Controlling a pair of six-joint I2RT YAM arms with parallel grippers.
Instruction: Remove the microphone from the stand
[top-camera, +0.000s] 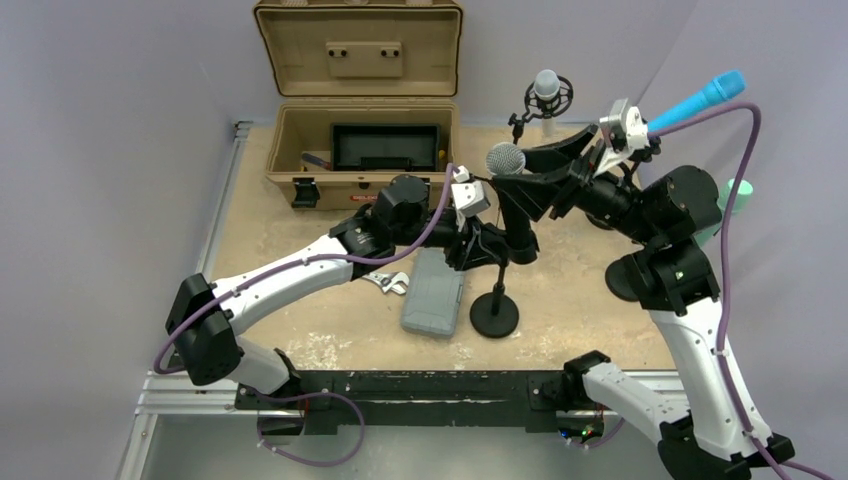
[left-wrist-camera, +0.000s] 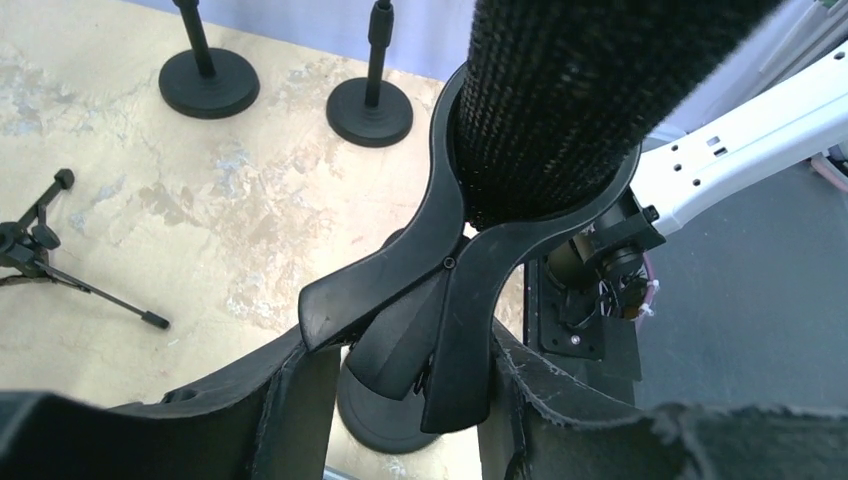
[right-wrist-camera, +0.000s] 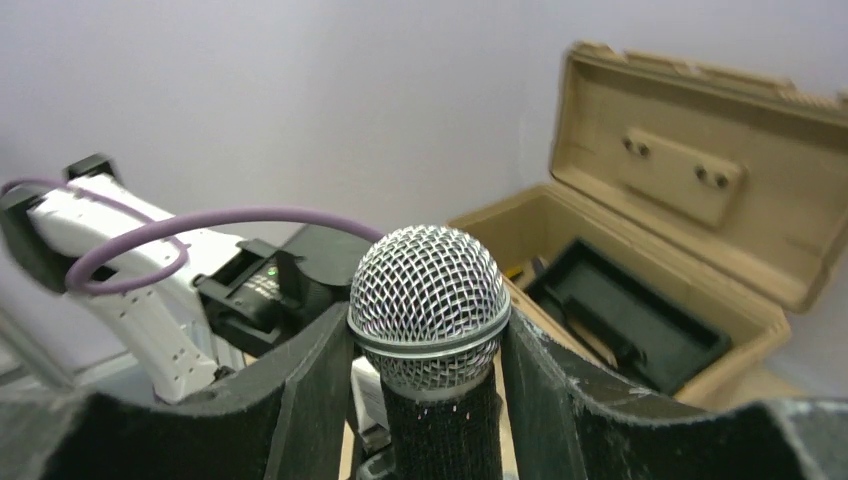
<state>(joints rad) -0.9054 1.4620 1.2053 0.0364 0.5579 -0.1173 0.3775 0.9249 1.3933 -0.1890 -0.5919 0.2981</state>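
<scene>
Two arms converge on the centre stand (top-camera: 495, 315). Microphone (right-wrist-camera: 430, 300) sits in the clip (left-wrist-camera: 470, 250) atop that stand, not freed yet. Left gripper (left-wrist-camera: 400, 400): fingers pressed in on the clip's two levers, one lever per side, per left wrist view. Right gripper (right-wrist-camera: 427, 345): pinching the mic just under the grille head, pads against both sides of the body.

Clip ring hugs the mic body closely in left wrist view. We can't tell if the squeeze has opened it at all.

Risks, our judgement:
- Ring not spread enough → right arm's pull drags the whole stand w/ it. Base looks light and could tip toward the grey case (top-camera: 433, 292) just beside it.
- Levers look smooth and splayed, so left pads may slide off → clip snaps shut mid-pull, mic jams or twists.
- Right grip is high, near the head. A hard tug could let the mic slip through the pads and drop.
- Both wrists crowd the same spot. A lift at the wrong angle risks gripper-to-gripper contact.
- Blue mic (top-camera: 700, 100) on its own stand is close behind the right wrist. Pulling back that way could knock it.
</scene>
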